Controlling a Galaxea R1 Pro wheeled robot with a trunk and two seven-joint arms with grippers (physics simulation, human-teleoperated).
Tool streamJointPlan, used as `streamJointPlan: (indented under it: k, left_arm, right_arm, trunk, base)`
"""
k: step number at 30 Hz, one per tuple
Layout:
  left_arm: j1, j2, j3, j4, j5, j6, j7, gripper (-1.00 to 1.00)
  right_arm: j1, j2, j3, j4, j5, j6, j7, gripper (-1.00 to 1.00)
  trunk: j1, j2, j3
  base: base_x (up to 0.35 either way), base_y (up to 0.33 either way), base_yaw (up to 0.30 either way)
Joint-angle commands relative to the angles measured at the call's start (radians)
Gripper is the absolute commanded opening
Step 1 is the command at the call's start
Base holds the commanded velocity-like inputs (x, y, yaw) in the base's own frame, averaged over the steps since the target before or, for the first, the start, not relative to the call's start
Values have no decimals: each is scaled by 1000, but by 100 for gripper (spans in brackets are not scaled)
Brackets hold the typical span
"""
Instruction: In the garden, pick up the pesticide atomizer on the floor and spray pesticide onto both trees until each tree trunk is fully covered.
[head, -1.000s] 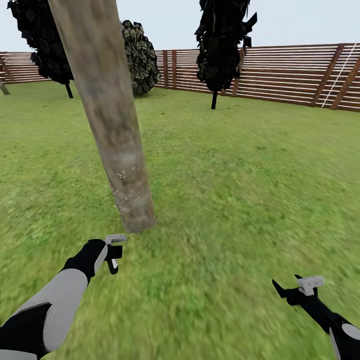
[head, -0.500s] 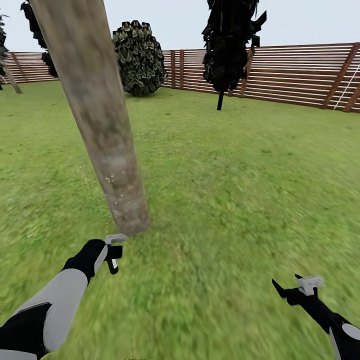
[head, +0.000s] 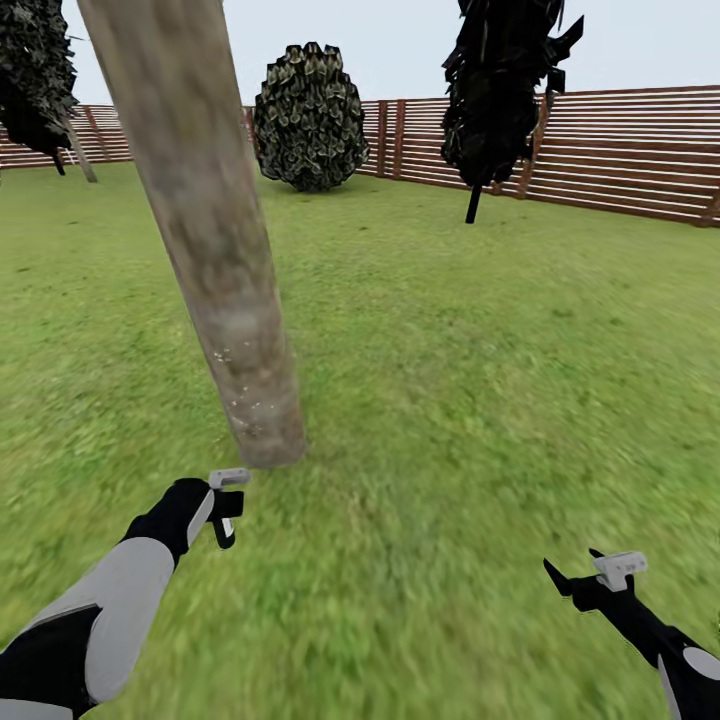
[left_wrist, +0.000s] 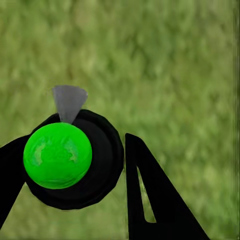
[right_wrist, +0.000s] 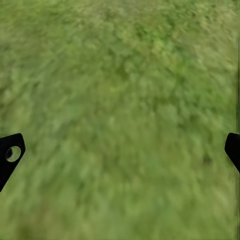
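Observation:
A thick mottled grey-tan tree trunk (head: 215, 260) rises from the grass (head: 450, 380) just ahead of my left hand, leaning left in the head view; pale specks dot its lower part. My left gripper (head: 225, 512) is shut on the pesticide atomizer (head: 227, 525), a small dark bottle held a short way in front of the trunk's base. In the left wrist view the atomizer (left_wrist: 95, 165) appears end-on as a black round body with a bright green cap and a grey nozzle cone, between the fingers (left_wrist: 145, 190). My right gripper (head: 575, 577) hangs open over bare grass, far right of the trunk.
A brown slatted fence (head: 620, 150) rings the lawn at the back. A round leafy bush (head: 310, 115) and a dark thin-trunked tree (head: 500, 90) stand before it, with another dark tree (head: 35, 80) at far left. Grass spreads on all sides.
The head view has swung, so the bush, dark trees and fence sit further right in the picture. Both arms keep the same place in the view, and the left still holds the atomizer.

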Motion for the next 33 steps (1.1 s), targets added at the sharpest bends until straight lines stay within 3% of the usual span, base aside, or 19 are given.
streamJointPlan:
  k: [1,19,28,33]
  left_arm:
    - [0,0,0,0,0,0,0,-100]
    - [0,0,0,1,1,1,0,-100]
    - [0,0,0,0,0,1,0,-100]
    - [0,0,0,0,1,1,0,-100]
  right_arm:
    - [0,0,0,0,0,0,0,100]
    - [0,2,0,2,0,0,0,100]
    - [0,3,1,2,0,-1,1,100]
    - [0,3,1,3,1,-2,0,100]
  trunk:
    - [0,0,0]
    - [0,0,0]
    - [0,0,0]
    - [0,0,0]
  base:
    - [206,-275,15]
    - [212,-272,241]
    - [103,-309,29]
    - [23,-316,222]
